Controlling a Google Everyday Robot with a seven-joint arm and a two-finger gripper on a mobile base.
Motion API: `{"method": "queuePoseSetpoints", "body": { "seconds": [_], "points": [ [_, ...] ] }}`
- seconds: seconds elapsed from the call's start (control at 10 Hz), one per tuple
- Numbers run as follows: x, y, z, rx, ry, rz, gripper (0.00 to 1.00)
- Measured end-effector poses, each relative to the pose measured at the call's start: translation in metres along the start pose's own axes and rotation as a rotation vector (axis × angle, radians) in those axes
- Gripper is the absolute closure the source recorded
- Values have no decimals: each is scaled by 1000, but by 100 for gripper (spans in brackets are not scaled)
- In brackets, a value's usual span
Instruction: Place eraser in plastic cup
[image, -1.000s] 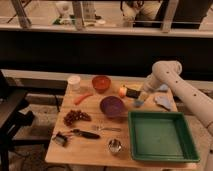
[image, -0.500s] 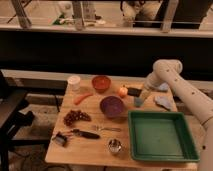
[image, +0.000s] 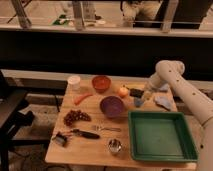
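The eraser (image: 135, 92) is a small dark block just right of the orange fruit (image: 123, 91), near the table's back edge. The small blue plastic cup (image: 139, 102) stands just in front of it, right of the purple bowl (image: 112, 106). My gripper (image: 145, 94) reaches down from the white arm on the right and sits at the eraser's right end, just above the blue cup. I cannot tell whether it holds the eraser.
A green tray (image: 186, 141) fills the front right. A blue cloth (image: 164, 102) lies right of the cup. A red bowl (image: 101, 83), white cup (image: 74, 82), carrot (image: 82, 98), grapes (image: 75, 117), black-handled utensil (image: 84, 134), fork (image: 106, 128) and metal cup (image: 115, 146) are spread across the rest.
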Motion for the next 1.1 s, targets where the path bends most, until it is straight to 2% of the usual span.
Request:
{"method": "queuePoseSetpoints", "body": {
  "seconds": [0.3,0.4,0.6,0.7,0.9,1.1],
  "points": [
    [1,0,5,-6,7,-1,100],
    [-1,0,7,-7,10,2,96],
    [4,1,5,-11,14,26,75],
    [3,2,4,-10,14,24,68],
    [-6,3,5,-11,6,7,44],
    [-6,4,4,-11,2,4,27]
  ]
}}
